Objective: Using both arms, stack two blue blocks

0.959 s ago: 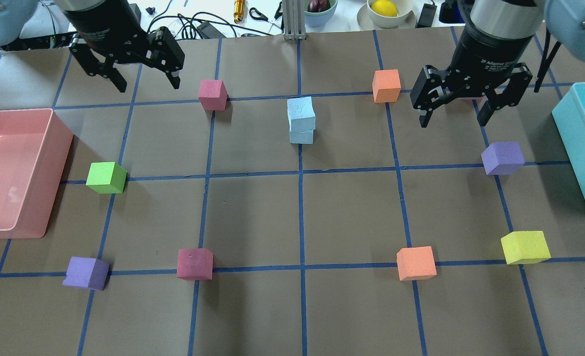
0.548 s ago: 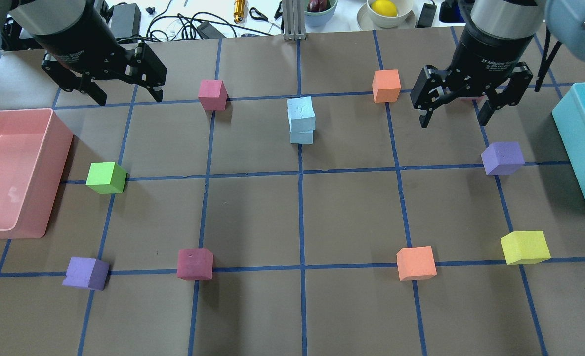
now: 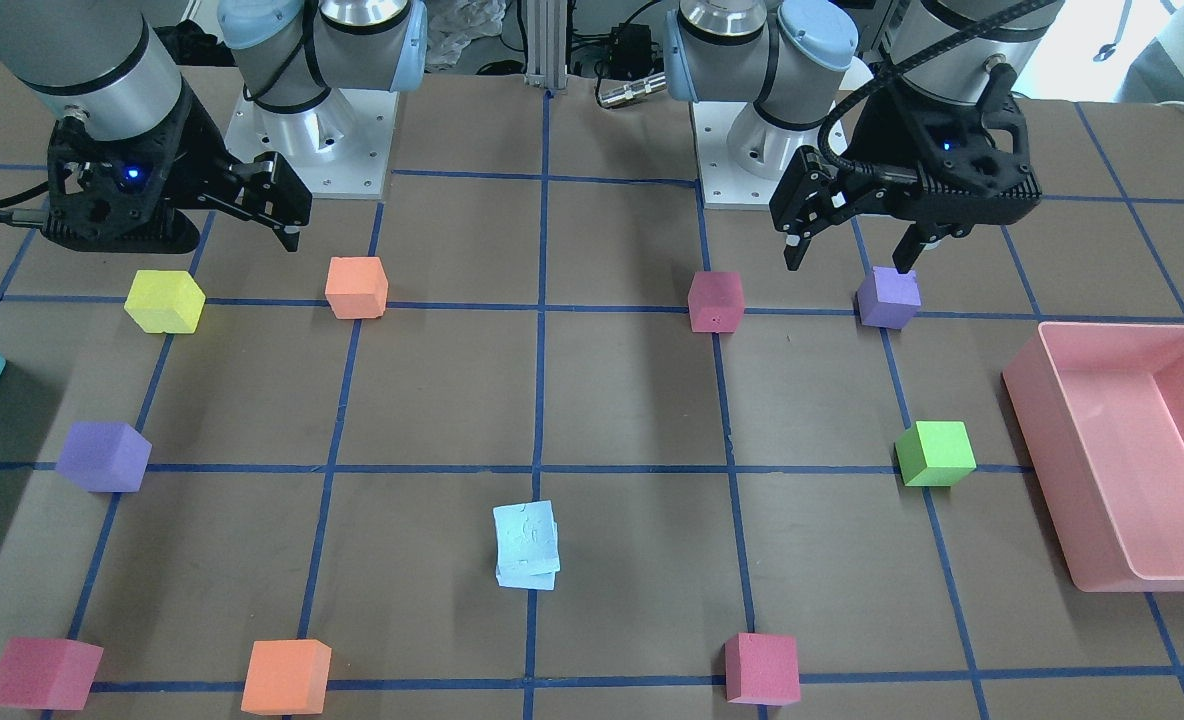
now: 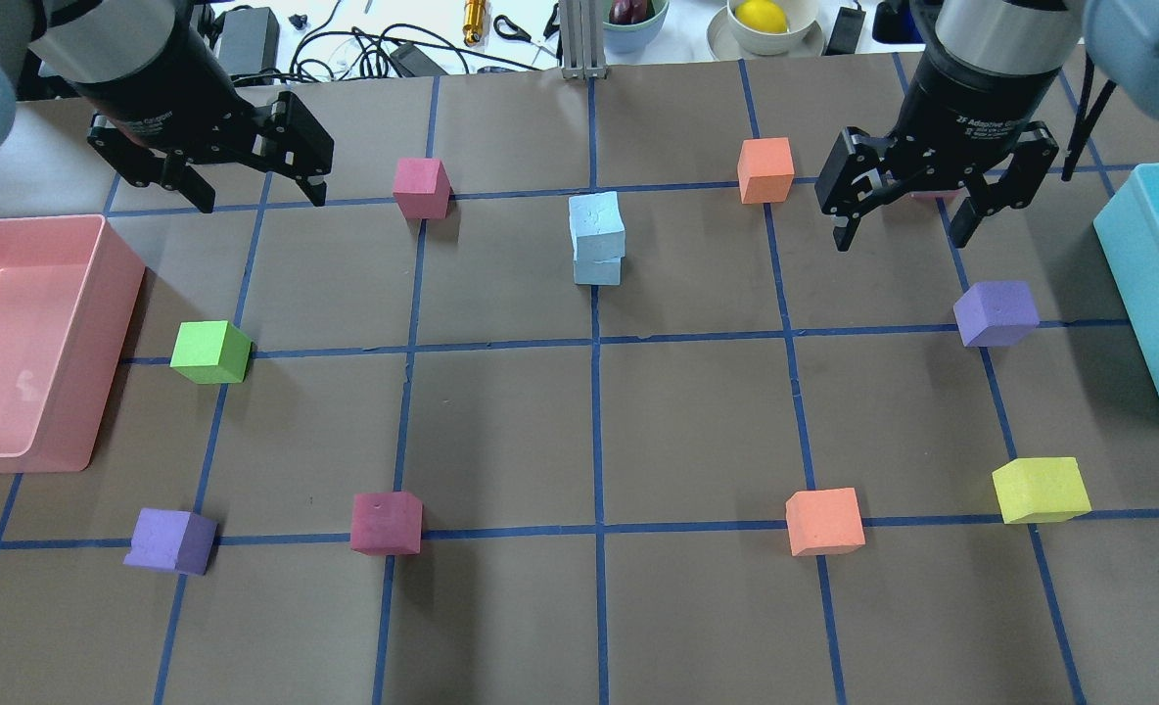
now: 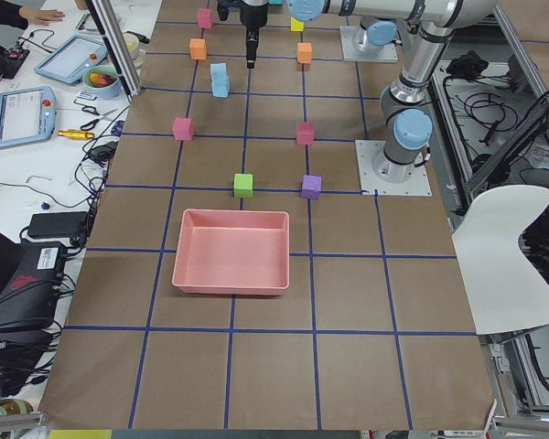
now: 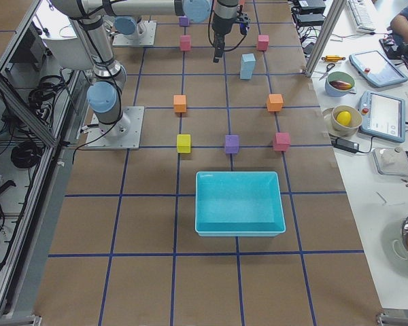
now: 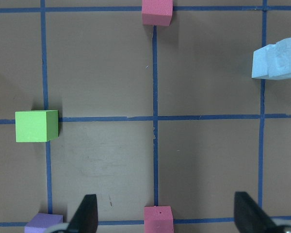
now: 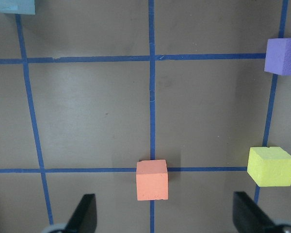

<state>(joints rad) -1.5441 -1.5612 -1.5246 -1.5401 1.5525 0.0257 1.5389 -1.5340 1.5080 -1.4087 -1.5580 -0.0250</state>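
Stack: upper blue block (image 4: 596, 223) sits on lower blue block (image 4: 597, 270), faces touching. The upper one is twisted slightly off the lower one's edges.
Stack location: on the table (image 4: 501, 421), on the centre blue tape line in the far half, roughly between a pink cube (image 4: 421, 187) and an orange cube (image 4: 765, 169). It stands upright and free, with both grippers well apart from it.
Left gripper (image 4: 259, 196): fingers spread wide with nothing between them. It hangs over the far-left part of the table, past the far corner of the pink bin (image 4: 115, 313).
Left wrist view: both fingertips show at the bottom edge, wide apart, with a pink cube on the table between them. A green cube (image 7: 36, 125) is at the left and the blue stack at the right edge.
Right gripper (image 4: 901, 235): fingers spread wide and empty. It hangs over the far-right part of the table, near the orange cube, between that cube and the teal bin (image 4: 1123, 255).
Right wrist view: fingertips wide apart at the bottom edge, and a second orange cube (image 8: 152, 179) lies on the tape line ahead of them. A yellow cube (image 8: 270, 166) and a purple cube (image 8: 282, 56) are at the right.
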